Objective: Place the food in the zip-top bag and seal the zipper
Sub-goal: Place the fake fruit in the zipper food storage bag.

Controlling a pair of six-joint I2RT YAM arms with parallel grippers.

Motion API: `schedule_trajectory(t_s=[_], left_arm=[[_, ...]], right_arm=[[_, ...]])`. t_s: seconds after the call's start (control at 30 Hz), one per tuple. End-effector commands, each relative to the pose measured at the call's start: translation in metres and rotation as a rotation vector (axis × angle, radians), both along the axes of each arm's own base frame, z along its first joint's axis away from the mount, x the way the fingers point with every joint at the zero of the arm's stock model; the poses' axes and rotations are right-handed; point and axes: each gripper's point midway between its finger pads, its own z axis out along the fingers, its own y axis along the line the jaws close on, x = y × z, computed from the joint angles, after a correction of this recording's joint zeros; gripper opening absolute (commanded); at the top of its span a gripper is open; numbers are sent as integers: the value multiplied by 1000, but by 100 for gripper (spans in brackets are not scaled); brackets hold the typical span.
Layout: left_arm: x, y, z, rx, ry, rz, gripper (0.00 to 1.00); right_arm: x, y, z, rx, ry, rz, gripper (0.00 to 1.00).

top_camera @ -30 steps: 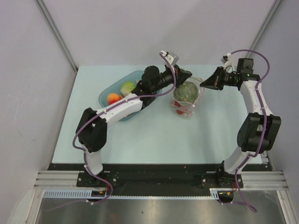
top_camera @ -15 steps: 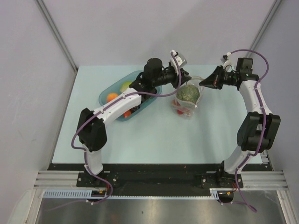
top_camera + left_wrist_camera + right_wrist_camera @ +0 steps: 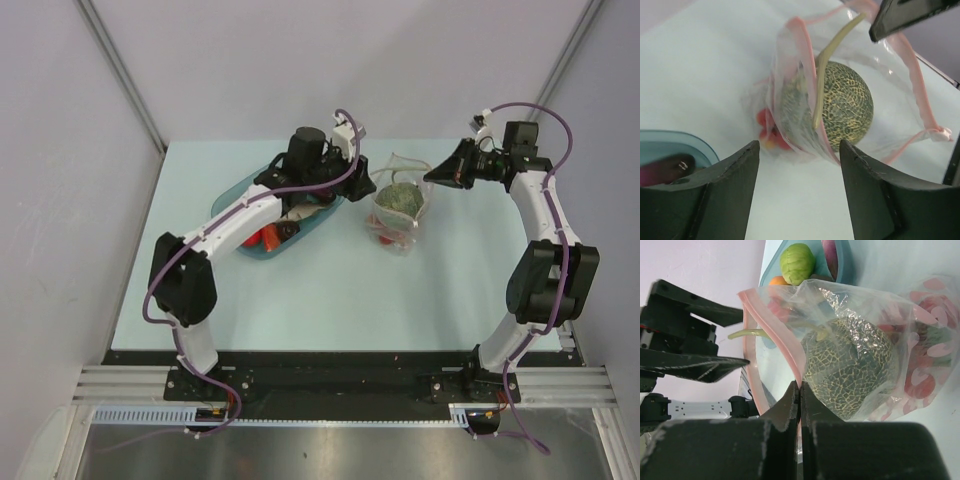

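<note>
Near edge of desk (image 3: 330, 300): both arm bases. L arm (image 3: 240, 220) reaches fwd over the blue tray (image 3: 222, 210), which sits left of centre w/ a red tomato (image 3: 262, 238) at its near end. L jaws hang wide open w/ nothing btwn them, fingers (image 3: 715, 200) spread over the desk by the tray's rim. They're aimed at the bag, not touching it. A purple eggplant (image 3: 662, 167) shows inside the tray in L wrist view. A light green apple (image 3: 797, 262) & an orange (image 3: 777, 281) lie in it too, seen past the bag from R wrist.

The zip-top bag (image 3: 405, 215) stands mid-desk, right of the tray, mouth up & gaping. Inside is the dark green squash (image 3: 845, 105) w/ netted skin, its pale stem (image 3: 824, 70) poking toward the mouth, & small red pieces (image 3: 771, 135) under it at the bottom. The zipper (image 3: 802, 55) is a pinkish strip round the mouth, unsealed.

Farther back-right, R arm (image 3: 548, 215) bends in. R jaws are closed tight, pinching the bag's mouth edge & holding it up.
</note>
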Motion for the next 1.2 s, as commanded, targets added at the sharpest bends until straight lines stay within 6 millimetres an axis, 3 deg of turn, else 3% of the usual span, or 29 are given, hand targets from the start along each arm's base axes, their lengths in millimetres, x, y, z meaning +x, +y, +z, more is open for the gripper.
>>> schedule_trajectory(t_s=[0.0,0.17,0.2,0.23,0.27,0.3,0.37,0.53,0.63,0.7,0.73,0.77,0.8,0.87,0.9,0.93,1.0,1.1,1.17], left_arm=[[-23,-4,-1,-25,129,4,69],[-19,-15,14,-73,138,-25,61],[-20,-16,15,-75,139,-33,55],[-21,-17,21,-80,136,-42,36],[-23,-15,20,-70,151,-47,28],[-25,-14,26,-65,135,-59,13],[-29,-10,39,-64,102,-76,2],[-48,-3,93,-103,-15,-133,0],[-50,-3,113,-86,-46,-146,0],[-47,-3,115,-31,-76,-141,0],[-48,-4,127,-32,-91,-138,0],[-46,-3,110,31,-81,-150,0],[-44,-3,107,45,-75,-139,0],[-43,1,93,66,-39,-118,12],[-41,4,89,64,-19,-102,38],[-39,6,78,63,4,-86,51],[-38,15,74,36,62,-36,67],[-42,28,49,52,135,23,78],[-46,31,42,54,151,32,79]], right_arm=[[5,3,16,-14,-68,20,0],[0,12,19,-32,-86,48,0],[-1,13,20,-36,-90,50,0],[-3,14,22,-40,-98,51,0],[-3,14,23,-43,-101,50,0],[-4,14,25,-45,-105,47,0],[-7,13,34,-56,-135,43,0],[-15,16,59,-52,-187,41,0],[-24,26,82,-40,-228,57,0],[-30,31,88,-53,-245,66,0],[-33,36,84,-64,-240,79,0],[-33,36,77,-84,-228,74,0],[-36,38,67,-100,-211,81,0],[-36,41,54,-113,-187,75,0],[-34,39,43,-123,-173,62,0],[-33,39,39,-125,-163,55,0],[-30,36,34,-130,-153,41,0],[-28,31,32,-130,-144,27,0],[-29,29,32,-128,-144,24,0]])
